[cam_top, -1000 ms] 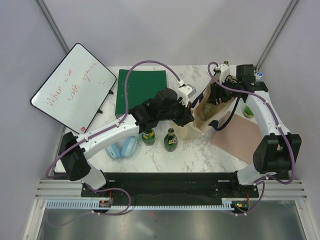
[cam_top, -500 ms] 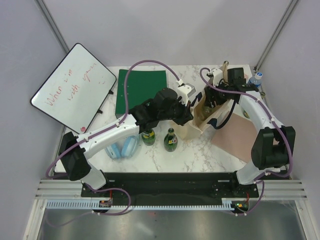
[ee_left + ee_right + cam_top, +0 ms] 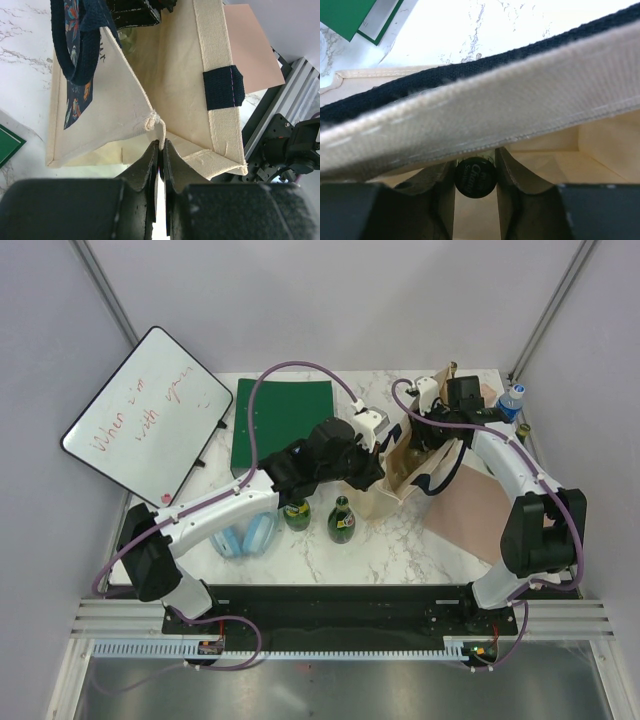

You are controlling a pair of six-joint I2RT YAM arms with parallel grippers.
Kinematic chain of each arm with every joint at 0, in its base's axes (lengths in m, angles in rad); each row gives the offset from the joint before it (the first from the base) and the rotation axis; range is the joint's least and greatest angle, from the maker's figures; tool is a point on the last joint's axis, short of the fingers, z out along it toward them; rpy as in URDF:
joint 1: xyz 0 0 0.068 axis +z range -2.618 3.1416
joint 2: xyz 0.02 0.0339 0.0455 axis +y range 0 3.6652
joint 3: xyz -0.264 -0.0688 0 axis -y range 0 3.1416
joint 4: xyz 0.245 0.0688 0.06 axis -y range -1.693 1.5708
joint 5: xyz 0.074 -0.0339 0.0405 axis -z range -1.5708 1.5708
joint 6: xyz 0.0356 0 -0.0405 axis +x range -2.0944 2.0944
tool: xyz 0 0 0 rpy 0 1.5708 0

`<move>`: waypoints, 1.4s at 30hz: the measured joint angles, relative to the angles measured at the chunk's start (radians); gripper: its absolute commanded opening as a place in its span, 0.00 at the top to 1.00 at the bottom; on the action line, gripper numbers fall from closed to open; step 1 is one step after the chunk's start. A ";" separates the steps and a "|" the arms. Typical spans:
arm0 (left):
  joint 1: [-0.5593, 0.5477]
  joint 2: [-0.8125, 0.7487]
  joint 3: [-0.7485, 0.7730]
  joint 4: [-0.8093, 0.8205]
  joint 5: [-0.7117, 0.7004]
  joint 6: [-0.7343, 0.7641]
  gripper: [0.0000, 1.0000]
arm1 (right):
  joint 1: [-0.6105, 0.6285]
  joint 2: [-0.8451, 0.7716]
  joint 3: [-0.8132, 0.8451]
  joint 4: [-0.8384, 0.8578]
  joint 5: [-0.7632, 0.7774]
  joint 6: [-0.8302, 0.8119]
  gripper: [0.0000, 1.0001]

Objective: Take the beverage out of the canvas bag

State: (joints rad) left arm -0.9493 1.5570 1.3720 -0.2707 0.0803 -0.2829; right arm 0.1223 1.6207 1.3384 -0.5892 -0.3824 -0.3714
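The beige canvas bag (image 3: 400, 472) stands right of centre, its dark blue print side (image 3: 75, 100) and black handle (image 3: 80, 45) facing left. My left gripper (image 3: 373, 476) is shut on the bag's near top edge (image 3: 159, 131) and holds it. My right gripper (image 3: 428, 432) reaches down inside the bag. In the right wrist view its fingers (image 3: 442, 175) close on the black cap of a bottle, the beverage (image 3: 475, 178), just under the bag's rim (image 3: 495, 107). The bottle's body is hidden.
Two green bottles (image 3: 296, 511) (image 3: 343, 521) stand left of the bag. Blue headphones (image 3: 246, 534) lie near the front left. A green board (image 3: 281, 421) and a whiteboard (image 3: 146, 414) are at the back left. A pink mat (image 3: 477, 508) and a water bottle (image 3: 511, 400) are on the right.
My right wrist has swung left and lowered into the bag's opening. The bag's top has shifted slightly with it. My left arm has stayed put.
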 measured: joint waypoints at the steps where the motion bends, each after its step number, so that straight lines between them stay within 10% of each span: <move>1: 0.000 0.000 -0.003 0.003 0.000 0.000 0.88 | 0.000 0.000 0.001 -0.002 -0.002 -0.003 0.86; 8: 0.001 0.000 -0.005 0.007 0.000 0.000 0.88 | 0.000 0.000 0.024 -0.047 -0.028 -0.013 1.00; 42: 0.047 0.000 -0.004 -0.039 -0.138 -0.047 0.83 | -0.082 -0.064 0.496 -0.164 -0.193 0.116 1.00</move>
State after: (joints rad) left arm -0.9028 1.5566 1.3682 -0.3092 -0.0578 -0.3294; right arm 0.0406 1.5570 1.8343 -0.7536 -0.5751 -0.2558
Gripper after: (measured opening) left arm 0.161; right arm 0.383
